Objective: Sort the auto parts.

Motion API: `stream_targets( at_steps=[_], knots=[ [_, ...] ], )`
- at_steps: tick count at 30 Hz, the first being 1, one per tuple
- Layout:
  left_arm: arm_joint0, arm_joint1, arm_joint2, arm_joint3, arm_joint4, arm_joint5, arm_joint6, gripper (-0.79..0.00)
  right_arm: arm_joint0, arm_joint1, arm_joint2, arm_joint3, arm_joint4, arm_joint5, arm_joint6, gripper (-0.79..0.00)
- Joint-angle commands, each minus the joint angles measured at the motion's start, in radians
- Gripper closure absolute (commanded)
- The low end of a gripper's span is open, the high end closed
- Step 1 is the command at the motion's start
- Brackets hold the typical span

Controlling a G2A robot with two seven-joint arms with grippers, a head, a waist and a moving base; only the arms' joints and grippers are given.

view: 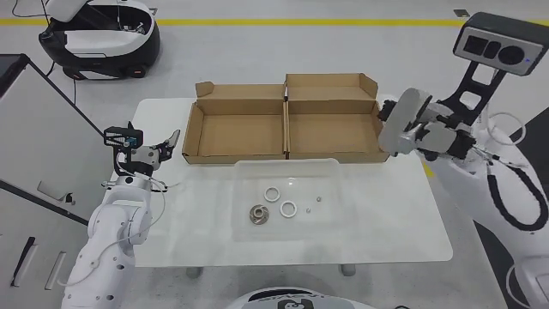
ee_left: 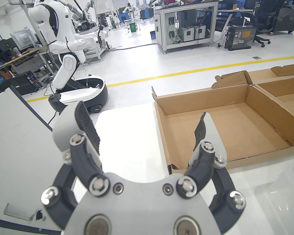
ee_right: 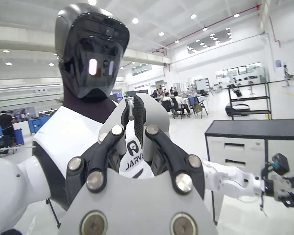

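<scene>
The right gripper (ee_right: 132, 99) is clamped on a small metal bolt (ee_right: 130, 110). The bolt is pinched lengthwise between the ribbed pads near their tips, so the gap between the fingers is no wider than the bolt itself. The wrist is turned so the fingers point up and away from the table (view: 403, 215) rather than down at it, which reads as a carrying pose, not a release pose. In the top view this arm sits raised at the outer end of the right cardboard box (view: 333, 129). That box seems the likely destination, and the wrist would probably need to roll over before letting go. The left gripper (ee_left: 142, 108) is spread wide with nothing between its pads. It hangs over the table's edge just beside the left cardboard box (view: 236, 133), and from off to the side it leaves the middle free for the other arm. The two boxes stand side by side and touching, presumably one per kind of part. The other parts lie in the clear plastic tray (view: 249, 172) in front of the boxes: two white rings (view: 271, 194), a round grey metal part (view: 259, 215) and two tiny pieces (view: 320, 197). They lie mostly apart, which should make single picks easy, and with so much left in the tray the sort looks near its start.
</scene>
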Motion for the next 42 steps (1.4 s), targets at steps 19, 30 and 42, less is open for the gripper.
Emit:
stream_targets(
  at_steps=[19, 30, 42],
  knots=[
    [0.000, 0.000, 0.000, 0.000, 0.000, 0.000, 0.000, -0.785, 0.075, -0.091, -0.054, 0.062, 0.094, 0.092, 0.113, 0.000],
    [0.000, 0.000, 0.000, 0.000, 0.000, 0.000, 0.000, -0.785, 0.083, -0.115, -0.053, 0.063, -0.083, 0.230, 0.089, 0.000],
    [0.000, 0.000, 0.000, 0.000, 0.000, 0.000, 0.000, -0.785, 0.051, -0.167, -0.111, 0.004, 0.002, 0.169, 0.000, 0.000]
  ],
)
